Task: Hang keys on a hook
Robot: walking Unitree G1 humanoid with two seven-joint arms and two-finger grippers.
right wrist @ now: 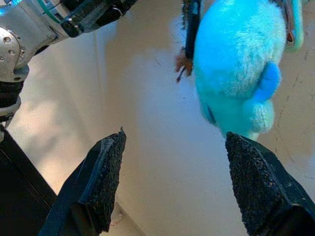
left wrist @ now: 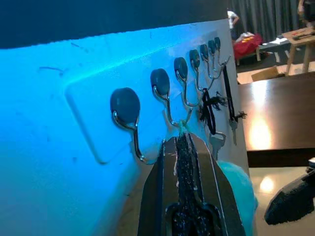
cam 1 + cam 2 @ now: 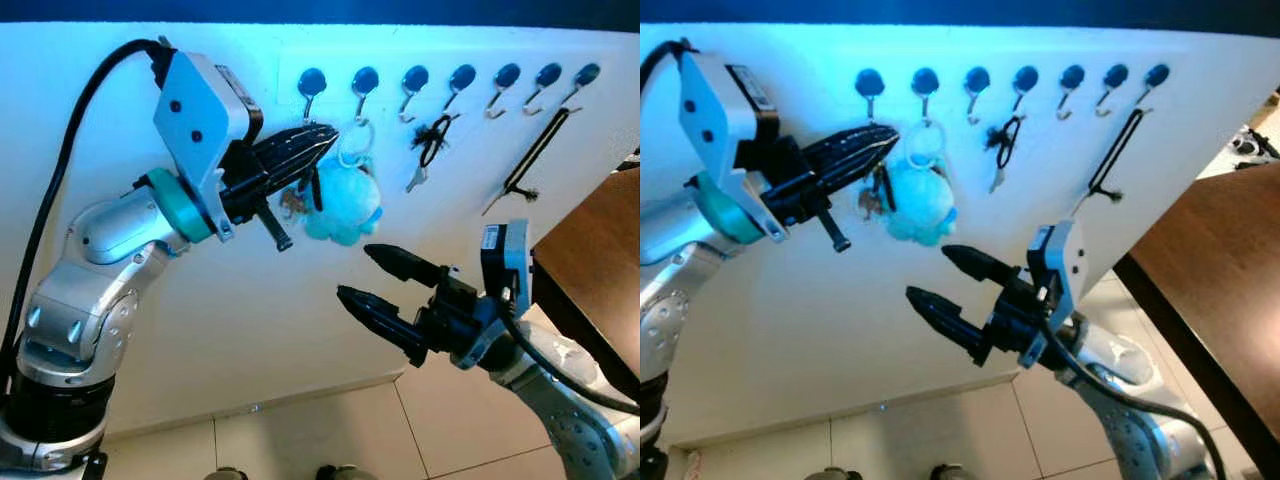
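Observation:
A key bunch with a fluffy blue pompom [image 3: 345,205] hangs against the white wall; its pale ring [image 3: 355,145] is looped up at the second hook [image 3: 365,80]. Small keys [image 3: 292,203] and a black strap dangle beside the pompom, just under my left gripper [image 3: 333,132]. That gripper is raised to the hook row, its fingers pressed together on the bunch's cord, the tips [image 2: 183,135] between the first hook [image 2: 125,105] and the second. My right gripper [image 3: 352,271] stands open below the pompom [image 1: 236,73], apart from it, holding nothing.
Several dark-capped hooks run along the wall. Another key on a black cord [image 3: 433,140] hangs from a middle hook and a long black strap [image 3: 535,150] from the far right one. A brown table [image 3: 590,250] stands at the right. Tiled floor [image 3: 330,430] lies below.

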